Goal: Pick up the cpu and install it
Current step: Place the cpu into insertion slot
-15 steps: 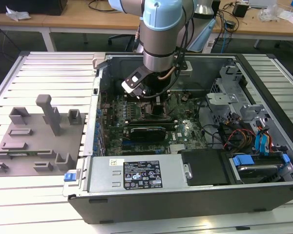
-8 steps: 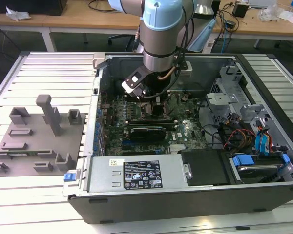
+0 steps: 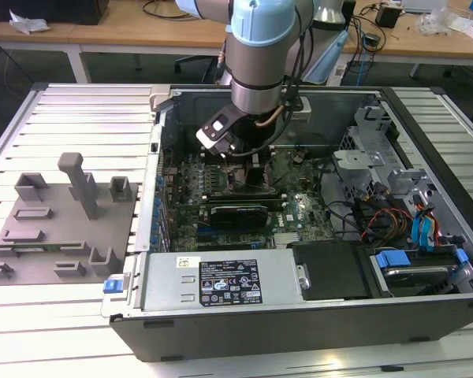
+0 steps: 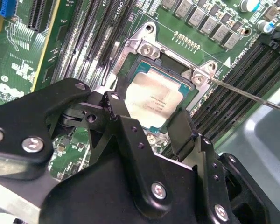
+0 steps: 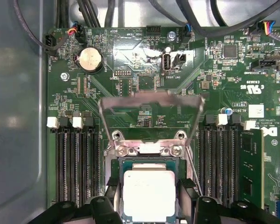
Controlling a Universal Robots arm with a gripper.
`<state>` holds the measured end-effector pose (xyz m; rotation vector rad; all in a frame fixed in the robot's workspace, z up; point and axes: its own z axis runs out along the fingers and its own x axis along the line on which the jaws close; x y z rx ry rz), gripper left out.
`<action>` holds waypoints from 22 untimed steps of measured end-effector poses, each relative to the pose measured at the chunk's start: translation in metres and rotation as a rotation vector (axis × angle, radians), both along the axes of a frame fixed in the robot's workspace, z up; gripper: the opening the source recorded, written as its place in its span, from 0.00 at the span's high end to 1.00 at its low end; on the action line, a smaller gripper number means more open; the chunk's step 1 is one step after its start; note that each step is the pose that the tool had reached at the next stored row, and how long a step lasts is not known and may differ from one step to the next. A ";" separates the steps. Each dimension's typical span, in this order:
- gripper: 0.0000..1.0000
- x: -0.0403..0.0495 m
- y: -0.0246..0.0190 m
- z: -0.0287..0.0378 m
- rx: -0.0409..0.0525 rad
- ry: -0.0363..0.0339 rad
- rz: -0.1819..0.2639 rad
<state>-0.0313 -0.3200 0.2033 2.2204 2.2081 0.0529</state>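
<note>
The cpu (image 4: 155, 99), a small square chip with a pale silvery top, lies level in the open socket (image 4: 147, 46) on the green motherboard. It appears again in the first wrist view as the cpu (image 5: 148, 195). My gripper (image 4: 148, 114) straddles it, with one black finger (image 4: 115, 106) on one side of the chip and the other finger (image 4: 181, 127) on the opposite side, but it is not yet shut on it. In the exterior view the arm (image 3: 258, 71) reaches down into the middle of the computer case (image 3: 299, 323).
The socket's metal load plate (image 5: 151, 100) stands swung up, and its thin lever (image 4: 252, 95) sticks out sideways. Memory slots (image 5: 77, 163) flank the socket. A grey plastic fixture (image 3: 63, 228) with posts lies at the exterior view's left. Drive cage and cables (image 3: 394, 205) crowd the right.
</note>
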 end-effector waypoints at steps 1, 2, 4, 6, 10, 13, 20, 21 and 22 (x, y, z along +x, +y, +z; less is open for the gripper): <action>0.38 0.0000 0.0000 0.0031 0.0001 0.0000 0.000; 0.38 0.0000 0.0000 0.0058 0.0000 -0.0001 0.000; 0.38 0.0000 0.0000 0.0066 -0.0006 -0.0002 0.000; 0.38 0.0000 0.0000 0.0066 -0.0011 -0.0001 0.000; 0.59 0.0000 0.0000 0.0066 -0.0022 -0.0001 0.000; 0.77 0.0000 0.0000 0.0066 -0.0029 -0.0001 0.000; 0.89 0.0000 0.0001 0.0066 -0.0041 0.0000 0.000; 0.89 0.0000 0.0005 0.0064 -0.0038 -0.0002 0.000; 0.89 0.0000 0.0008 0.0061 -0.0039 -0.0002 0.000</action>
